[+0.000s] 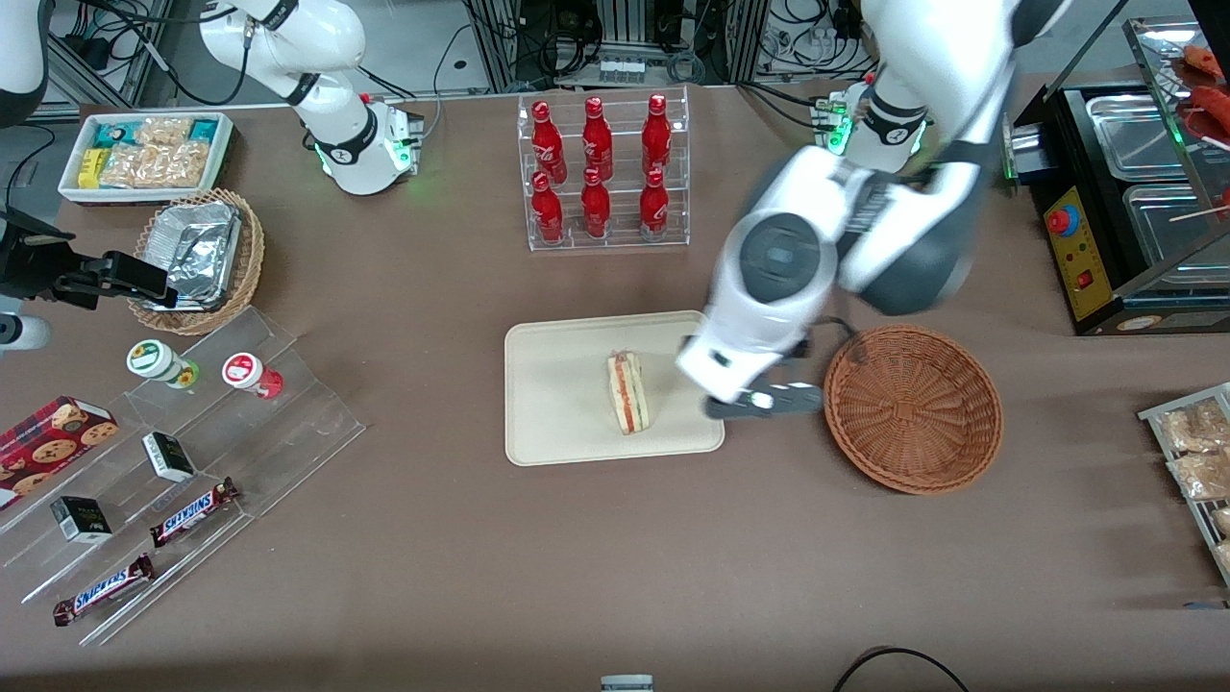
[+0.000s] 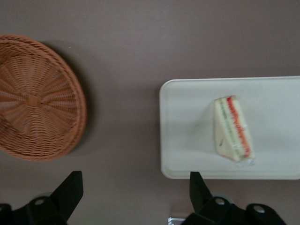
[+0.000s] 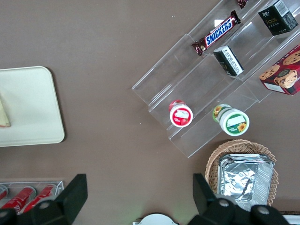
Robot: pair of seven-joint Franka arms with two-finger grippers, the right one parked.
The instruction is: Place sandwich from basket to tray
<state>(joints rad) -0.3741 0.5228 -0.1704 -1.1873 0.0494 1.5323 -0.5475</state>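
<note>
The sandwich (image 1: pixel 627 392) (image 2: pixel 233 129), a pale bread wedge with red and green filling, lies on the cream tray (image 1: pixel 557 413) (image 2: pixel 187 140), near the tray's middle. The reddish-brown wicker basket (image 1: pixel 913 408) (image 2: pixel 37 117) stands beside the tray and holds nothing. My gripper (image 1: pixel 759 399) (image 2: pixel 135 180) hovers over bare table between the tray's edge and the basket. It is open, with only tabletop showing between its black fingers (image 2: pixel 70 187). A corner of the sandwich (image 3: pixel 3 115) and the tray (image 3: pixel 33 108) also show in the right wrist view.
A clear rack of red cola bottles (image 1: pixel 603 173) stands farther from the front camera than the tray. Toward the parked arm's end are a stepped acrylic display (image 1: pixel 183 461), a tan foil basket (image 1: pixel 197 259) and a white snack bin (image 1: pixel 144 154). A black machine (image 1: pixel 1124 192) stands at the working arm's end.
</note>
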